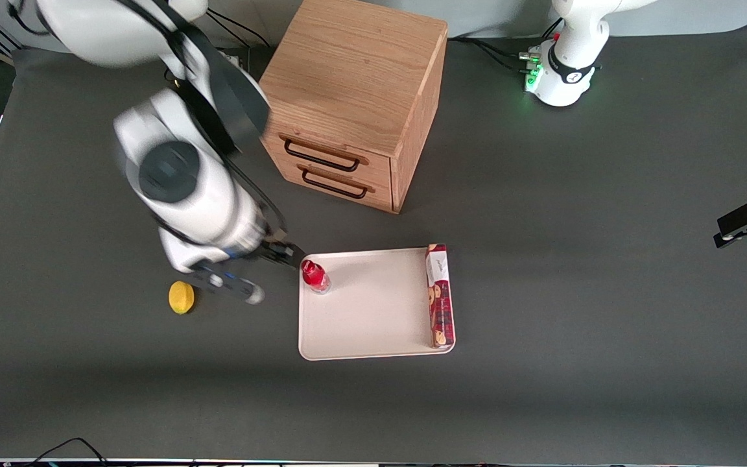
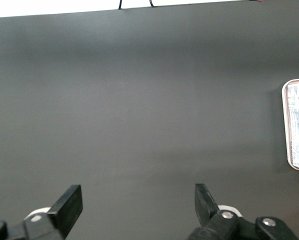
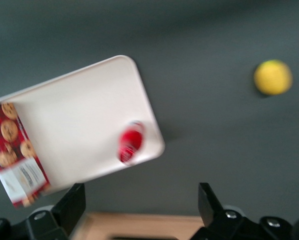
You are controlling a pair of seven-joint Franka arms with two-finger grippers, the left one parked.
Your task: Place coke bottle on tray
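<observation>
The small red coke bottle [image 1: 314, 276] stands upright on the cream-white tray [image 1: 373, 318], in the tray's corner nearest the working arm and the cabinet. It also shows in the right wrist view [image 3: 130, 142] on the tray [image 3: 79, 120]. My right gripper [image 1: 276, 254] hangs above the table just off that tray corner, raised clear of the bottle. Its fingers [image 3: 72, 205] are spread wide with nothing between them.
A long red biscuit box [image 1: 439, 295] lies along the tray edge toward the parked arm's end. A yellow lemon [image 1: 181, 297] sits on the table beside the working arm. A wooden drawer cabinet [image 1: 354, 104] stands farther from the front camera than the tray.
</observation>
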